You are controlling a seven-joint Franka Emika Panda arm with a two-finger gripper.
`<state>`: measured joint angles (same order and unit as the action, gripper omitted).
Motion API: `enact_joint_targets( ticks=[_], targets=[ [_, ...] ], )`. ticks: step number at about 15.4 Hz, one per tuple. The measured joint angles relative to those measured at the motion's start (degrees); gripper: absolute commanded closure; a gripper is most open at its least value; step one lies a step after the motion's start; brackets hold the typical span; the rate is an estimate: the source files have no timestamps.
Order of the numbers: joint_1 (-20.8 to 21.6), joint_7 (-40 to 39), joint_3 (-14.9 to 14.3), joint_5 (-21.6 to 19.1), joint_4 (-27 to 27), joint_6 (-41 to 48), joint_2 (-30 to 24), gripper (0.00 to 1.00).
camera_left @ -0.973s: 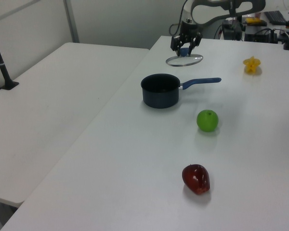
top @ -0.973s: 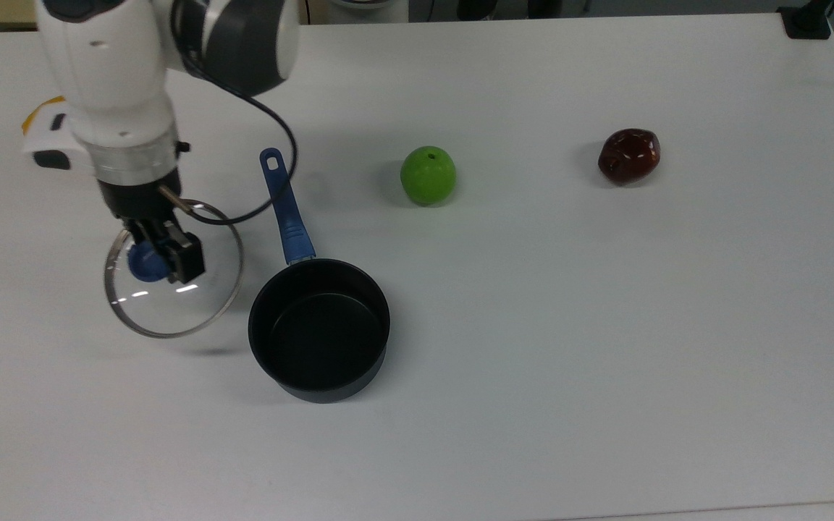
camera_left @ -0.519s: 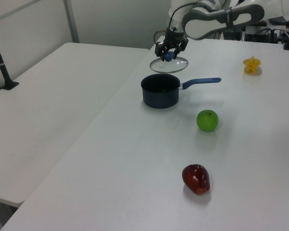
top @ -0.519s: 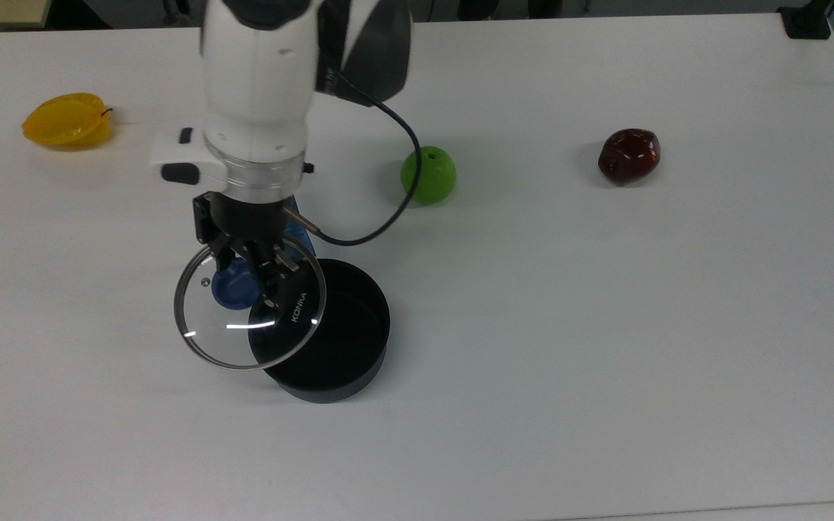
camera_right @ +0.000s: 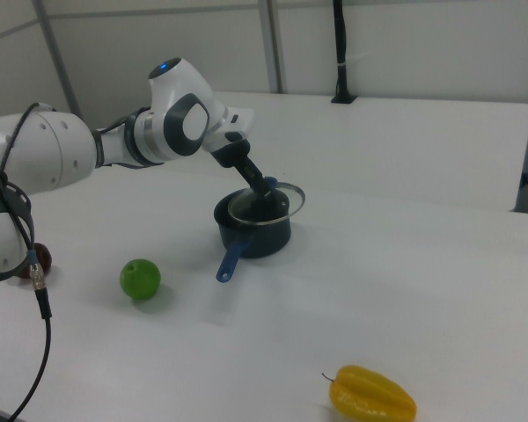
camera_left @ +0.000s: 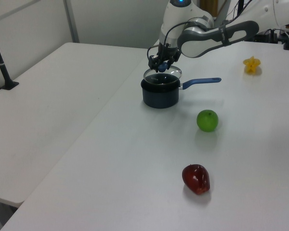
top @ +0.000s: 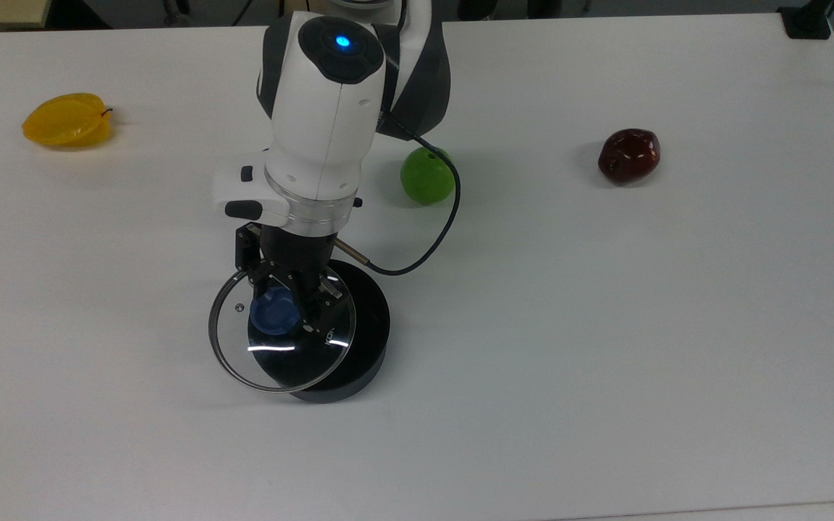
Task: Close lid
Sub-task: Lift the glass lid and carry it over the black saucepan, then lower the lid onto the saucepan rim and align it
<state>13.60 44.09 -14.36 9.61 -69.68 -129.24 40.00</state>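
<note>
We see the gripper point(top: 288, 304), clamped on the lid point(top: 281, 340), now carried over the pan point(top: 359, 325), seemingly off-centre, not seated.

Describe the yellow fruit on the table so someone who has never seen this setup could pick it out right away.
On the white table, start from the black saucepan under the robot arm and look far toward the top view's upper left corner. The yellow star fruit lies there alone, well apart from the rest. Unlike the round green apple and the dark red fruit, it is ridged and orange-yellow.
</note>
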Motion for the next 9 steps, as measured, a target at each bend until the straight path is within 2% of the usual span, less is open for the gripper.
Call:
enact_joint_targets(
  ticks=[9],
  targets=[
    [2.06,4.52,0.0,2.61,-0.07,0.0,0.0,0.62]
  ],
)
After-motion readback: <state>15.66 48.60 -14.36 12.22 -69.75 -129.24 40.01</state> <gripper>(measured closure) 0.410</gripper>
